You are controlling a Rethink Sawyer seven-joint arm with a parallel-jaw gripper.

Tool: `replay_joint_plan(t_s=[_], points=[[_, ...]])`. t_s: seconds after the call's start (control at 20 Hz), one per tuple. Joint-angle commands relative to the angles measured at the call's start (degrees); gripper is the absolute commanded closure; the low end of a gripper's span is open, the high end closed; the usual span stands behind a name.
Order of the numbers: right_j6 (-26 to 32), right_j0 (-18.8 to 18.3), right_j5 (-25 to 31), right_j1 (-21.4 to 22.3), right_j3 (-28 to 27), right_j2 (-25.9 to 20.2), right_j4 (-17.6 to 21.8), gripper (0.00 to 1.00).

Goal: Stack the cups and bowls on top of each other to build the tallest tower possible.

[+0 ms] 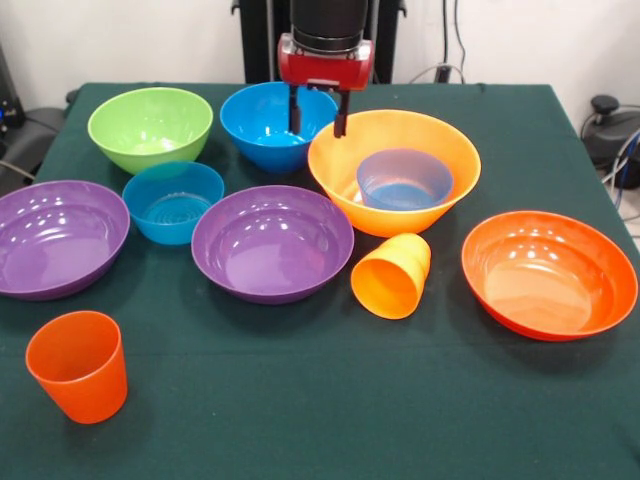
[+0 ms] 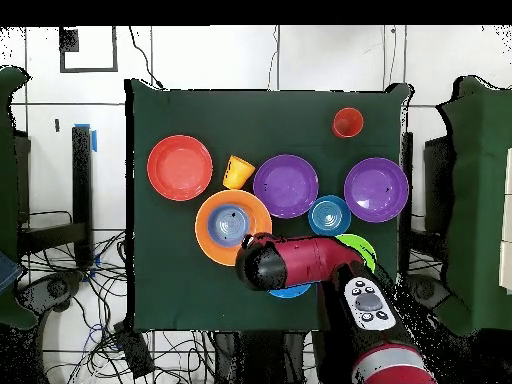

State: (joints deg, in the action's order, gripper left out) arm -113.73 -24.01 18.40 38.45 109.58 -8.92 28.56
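Counting eight bowls (image 1: pixel 273 243), two cups (image 1: pixel 79 366) on table (image 1: pixel 320 420).

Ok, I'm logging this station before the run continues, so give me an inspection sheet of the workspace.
Surface: dark green tablecloth, flat.
Job's things: small translucent blue bowl sits inside the large yellow-orange plastic bowl; yellow-orange tumbler lies on its side; red-orange tumbler stands upright; other bowls stand singly.
Clutter: nothing seen.
Gripper: gripper open, above the medium blue bowl and the yellow-orange bowl's rim, holding nothing.
Cables: loose cables on the floor.
Surroundings: tiled floor.
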Motion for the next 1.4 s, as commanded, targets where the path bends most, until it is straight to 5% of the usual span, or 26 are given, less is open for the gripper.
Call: replay_joint_plan(t_s=[0.05, 0.3, 0.35, 1.4], points=[[8.0, -0.6, 6.8, -1.6, -1.1, -6.0, 3.7, 0.0], [7.1, -0.7, 5.7, -1.7, -1.2, -6.2, 4.2, 0.0], [6.9, -0.6, 5.4, -1.7, -1.2, -6.0, 4.4, 1.0], [5.7, -1.5, 3.3, -2.2, -2.9, -7.1, 5.0, 1.0]])
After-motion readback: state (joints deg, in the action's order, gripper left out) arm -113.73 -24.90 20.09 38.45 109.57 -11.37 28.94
